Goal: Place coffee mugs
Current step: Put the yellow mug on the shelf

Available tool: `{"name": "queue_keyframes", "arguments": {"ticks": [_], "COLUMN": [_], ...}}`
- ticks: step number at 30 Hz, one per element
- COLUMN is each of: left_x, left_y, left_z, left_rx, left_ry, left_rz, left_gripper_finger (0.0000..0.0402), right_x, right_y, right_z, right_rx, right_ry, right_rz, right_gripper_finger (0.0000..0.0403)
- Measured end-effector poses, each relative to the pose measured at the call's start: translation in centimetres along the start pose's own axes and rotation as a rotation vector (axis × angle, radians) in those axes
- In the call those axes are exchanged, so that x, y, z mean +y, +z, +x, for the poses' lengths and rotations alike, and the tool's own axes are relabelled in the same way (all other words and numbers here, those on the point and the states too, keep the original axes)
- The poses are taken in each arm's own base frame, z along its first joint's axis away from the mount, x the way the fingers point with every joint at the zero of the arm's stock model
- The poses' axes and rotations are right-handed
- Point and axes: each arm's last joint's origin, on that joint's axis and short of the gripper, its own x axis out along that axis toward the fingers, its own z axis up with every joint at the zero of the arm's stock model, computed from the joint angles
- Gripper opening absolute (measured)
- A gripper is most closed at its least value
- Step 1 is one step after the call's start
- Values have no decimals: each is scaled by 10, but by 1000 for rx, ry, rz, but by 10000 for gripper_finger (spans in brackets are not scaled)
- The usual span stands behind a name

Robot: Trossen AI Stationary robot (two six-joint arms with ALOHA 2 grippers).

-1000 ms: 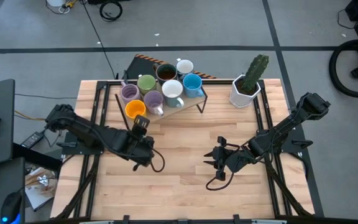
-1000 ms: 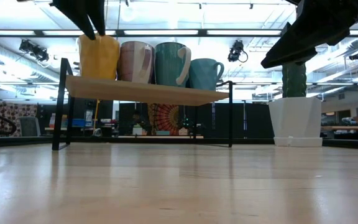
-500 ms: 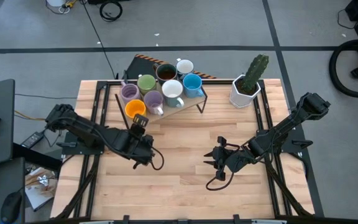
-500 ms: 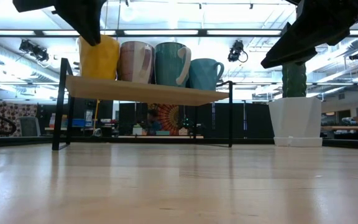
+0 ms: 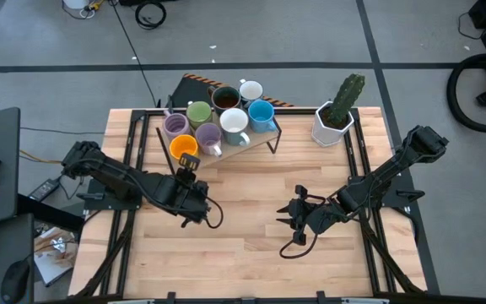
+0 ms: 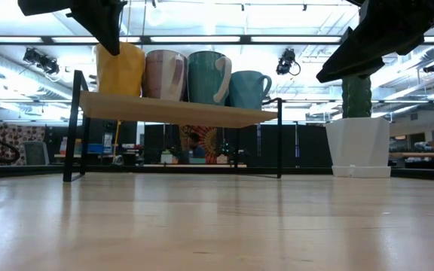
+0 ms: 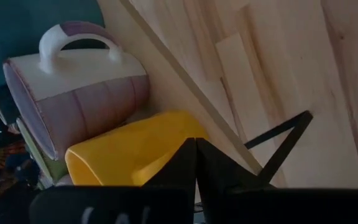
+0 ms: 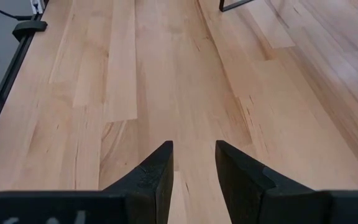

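Low view: we see only four mugs on the shelf (image 6: 179,111); the back row is hidden behind them. Left gripper (image 6: 100,22) and right arm (image 6: 386,34) are cut off at the top edge. Left wrist view: the orange mug (image 7: 132,152) is partly behind the fingers (image 7: 185,168).

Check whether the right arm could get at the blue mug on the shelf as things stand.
Probably yes. The blue mug stands at the shelf's right end, and the table between it and the right gripper is bare. Its fingers are open and empty.
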Motion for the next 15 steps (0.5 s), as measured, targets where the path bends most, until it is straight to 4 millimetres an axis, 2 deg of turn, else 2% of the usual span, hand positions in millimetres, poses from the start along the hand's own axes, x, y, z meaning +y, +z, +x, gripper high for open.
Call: {"name": "queue_keyframes", "arguments": {"ticks": [4,8,12,15], "left_x": [3,9,7,-5], "left_y": [2,7,-1,-14], "left_z": [-4,-29,-58,-68], "left_rx": [-29,-156,-372,-484], "left_ry": [-1,-9,-115,-209], "left_rz": [-73,-163,-318,-405], "left_gripper_finger": [14,14,14,15], "right_x": [0,0,3,4], "right_y": [0,0,-1,-2], "right_z": [0,0,-1,-3], "right_rx": [0,0,2,2], "right_ry": [0,1,10,16], "right_rz": [0,0,-11,-20], "right_gripper_finger": [126,126,126,126]}}
